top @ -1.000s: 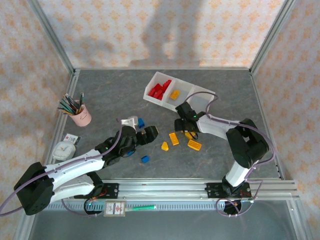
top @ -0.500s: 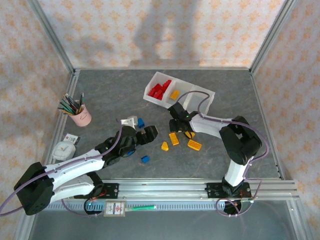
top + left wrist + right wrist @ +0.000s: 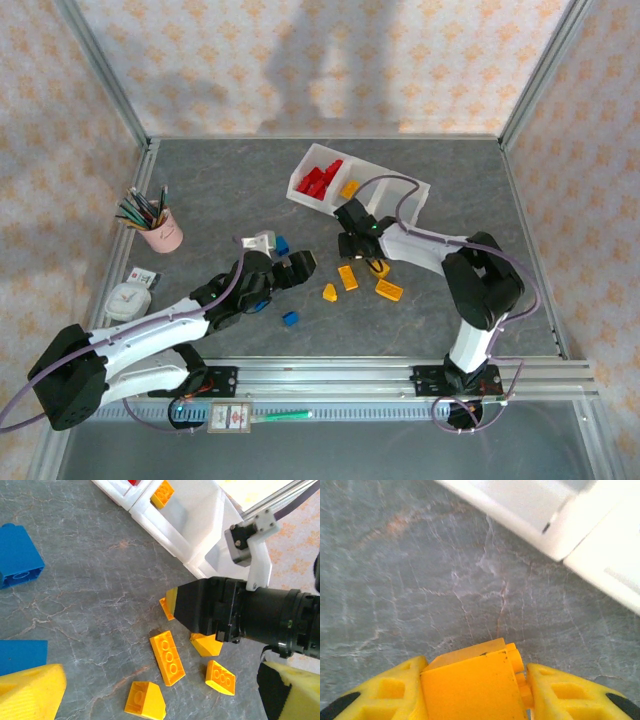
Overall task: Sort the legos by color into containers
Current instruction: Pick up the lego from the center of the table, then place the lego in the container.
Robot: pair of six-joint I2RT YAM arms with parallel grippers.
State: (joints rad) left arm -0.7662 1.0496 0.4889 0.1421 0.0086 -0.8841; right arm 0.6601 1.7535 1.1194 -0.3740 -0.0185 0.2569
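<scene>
My right hand (image 3: 472,700) is clamped on a glossy held orange brick (image 3: 470,677). Its ribbed yellow fingers (image 3: 385,702) press in from either side, and a few studs show at the brick's edge. It sits over the grey, marble-veined counter (image 3: 220,190), near the middle and just in front of the tray's near wall.

The tray (image 3: 300,192) is translucent white plastic with three square compartments in a row, set toward the far edge. The left compartment holds a heap of red bricks (image 3: 318,180), and the middle one holds a lone orange brick (image 3: 350,188), studs up.

Loose on the counter near the right hand lie a long studded orange brick (image 3: 167,657) and several orange wedges (image 3: 145,700) with sloped faces.

My left hand (image 3: 290,262) is spread wide with nothing between its fingers, left of those pieces. Beside it a blue brick (image 3: 17,555) lies on its side, showing its hollow underside.
</scene>
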